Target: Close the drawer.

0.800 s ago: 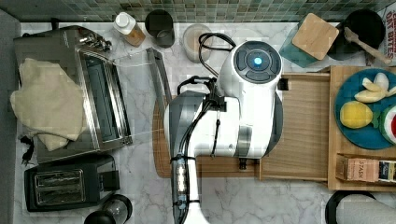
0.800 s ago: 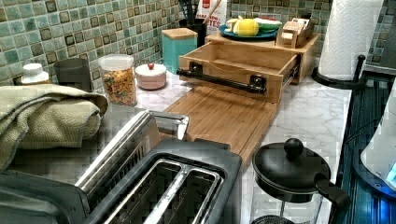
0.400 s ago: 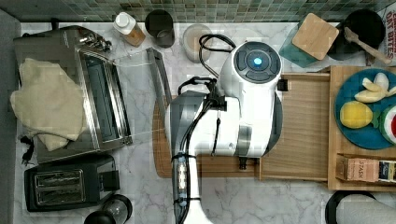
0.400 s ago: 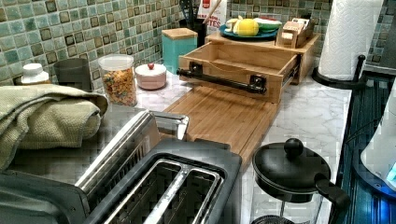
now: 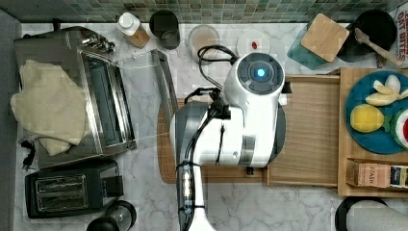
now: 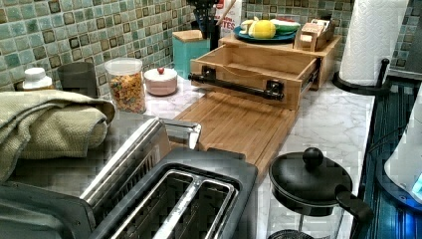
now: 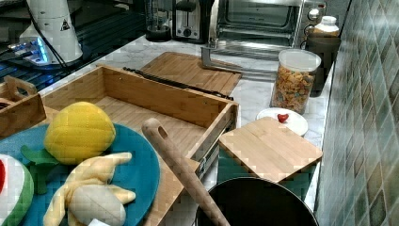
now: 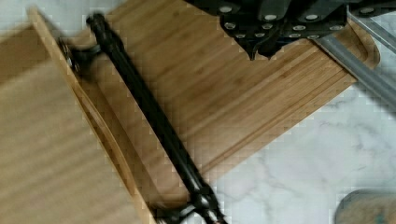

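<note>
Drawer [image 6: 259, 67] open over cutting board [image 6: 239, 127], toaster oven door [image 7: 226, 56] beyond; gripper [image 8: 261, 46] aperture indiscernible.

Drawer [image 6: 259, 67] open over cutting board [image 6: 239, 124]

A: What is the surface [image 5: 288, 207]?
B: White marble with grey veins, running the whole length of the top view.

A: And the wall?
B: A tile backsplash [image 6: 74, 35] of small square tiles in mixed greens and greys, with light grout. It runs along the top view's upper edge and fills the right view's right side.

A: Any furniture at the edges?
B: A dark ribbed panel [image 6: 393, 149] borders the marble on the left view's right, with a blue glow on it low down.

A: Lighting?
B: Even and soft. The marble shows a pale sheen and only weak shadows. No source can be made out.
</note>
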You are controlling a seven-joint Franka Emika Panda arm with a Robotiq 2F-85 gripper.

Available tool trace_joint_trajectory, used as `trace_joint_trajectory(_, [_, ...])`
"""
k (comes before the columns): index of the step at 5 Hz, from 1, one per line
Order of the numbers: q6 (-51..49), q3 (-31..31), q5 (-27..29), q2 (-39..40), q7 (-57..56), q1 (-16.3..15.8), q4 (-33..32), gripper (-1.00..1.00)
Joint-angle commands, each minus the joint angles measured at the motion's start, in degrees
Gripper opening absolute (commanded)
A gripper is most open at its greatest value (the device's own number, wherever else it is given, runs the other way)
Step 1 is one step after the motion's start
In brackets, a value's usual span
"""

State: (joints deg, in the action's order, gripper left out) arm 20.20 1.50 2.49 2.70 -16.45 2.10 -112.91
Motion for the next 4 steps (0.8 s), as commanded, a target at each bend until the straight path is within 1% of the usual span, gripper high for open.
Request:
trace_joint_trajectory(1, [11.9, -1.8, -1.6, -5.5, -18.2, -2.1, -15.9, -1.0])
trace_joint_trajectory(2, [8.5, -1.3, -2.0, -1.3, -22.7, -1.2, -12.2, -1.0])
trace_joint_trajectory(3, [11.8, -1.4, -3.4, 0.0, -22.7, -1.2, -12.9, -1.0])
trace_joint_trajectory(4, [18.0, -1.3, -4.9, 0.2, -22.0, -1.0, -15.3, -1.0])
